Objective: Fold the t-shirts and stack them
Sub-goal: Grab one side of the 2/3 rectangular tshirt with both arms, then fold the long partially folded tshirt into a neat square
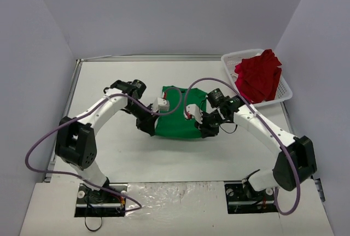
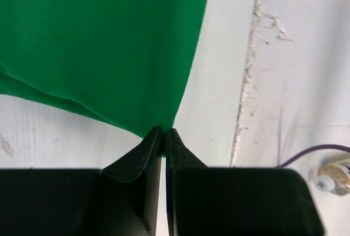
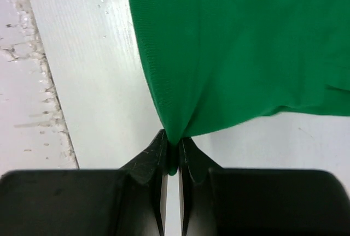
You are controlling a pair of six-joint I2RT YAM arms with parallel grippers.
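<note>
The bright green t-shirt (image 1: pixel 178 117) lies partly folded in the middle of the table. My left gripper (image 1: pixel 151 127) is shut on its near left corner; in the left wrist view the green t-shirt (image 2: pixel 104 45) runs into the closed gripper (image 2: pixel 164 132). My right gripper (image 1: pixel 207 131) is shut on the near right corner, and the right wrist view shows green t-shirt (image 3: pixel 240 45) cloth pinched in that gripper (image 3: pixel 174 143). The deep red t-shirt (image 1: pixel 259 76) sits crumpled in the basket at the far right.
The white lattice basket (image 1: pixel 235 61) stands at the back right corner of the table (image 1: pixel 109 154). White walls close the table in at the left, back and right. Purple cables loop off both arms.
</note>
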